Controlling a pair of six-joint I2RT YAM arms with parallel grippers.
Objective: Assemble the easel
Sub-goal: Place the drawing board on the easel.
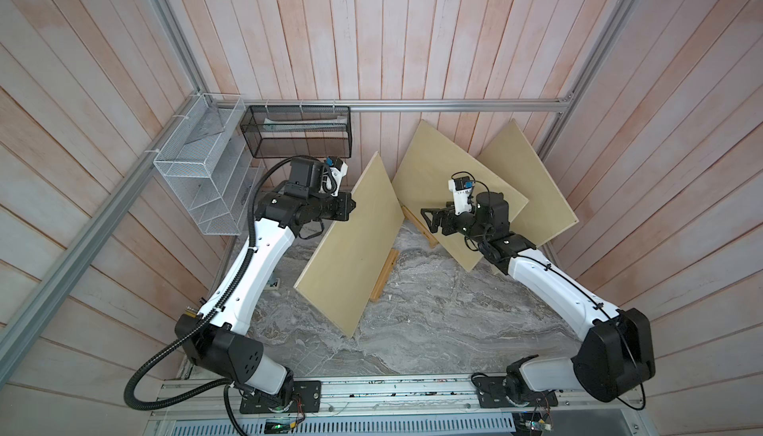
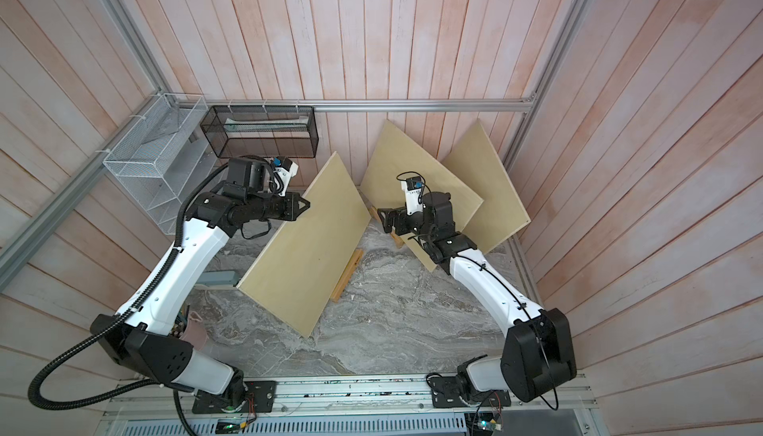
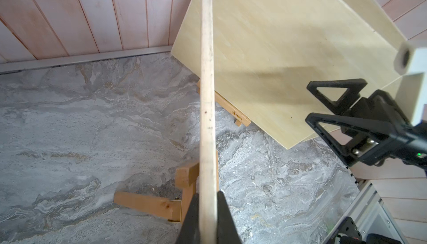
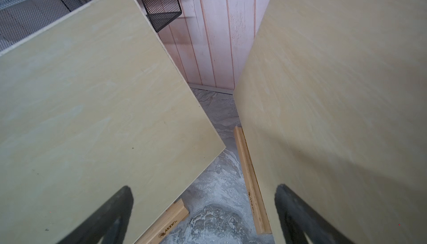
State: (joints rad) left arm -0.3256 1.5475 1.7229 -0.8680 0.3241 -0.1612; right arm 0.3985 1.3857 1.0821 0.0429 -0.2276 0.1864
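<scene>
While my left gripper (image 3: 208, 199) clenches the pale flat plywood board (image 1: 351, 244) to lean it on the light wooden easel (image 1: 384, 275), my right gripper (image 1: 429, 220) hangs released.

The table (image 1: 433, 330) is showing a grey marbled pattern, with white veins and brownish streaks running through it. The left board (image 1: 351, 248), the middle board (image 1: 425, 165) and the corner board (image 1: 532, 190) are all wearing the same pale yellow-tan, faintly clouded. The left board's thin edge is looking creamier and flecked with dark specks. The easel ledge (image 1: 384, 275) is glowing honey-orange and carrying a small dark stamp. The left arm (image 1: 264, 256) and right arm (image 1: 549, 285) are showing white shells with black joints. The left end effector (image 3: 208, 196) and right end effector (image 1: 427, 220) are showing plain black. The plank walls (image 1: 371, 21) are looking washed pink-white with reddish seams. One mesh basket (image 1: 297, 140) is showing black, the wire basket (image 1: 194, 173) white.
</scene>
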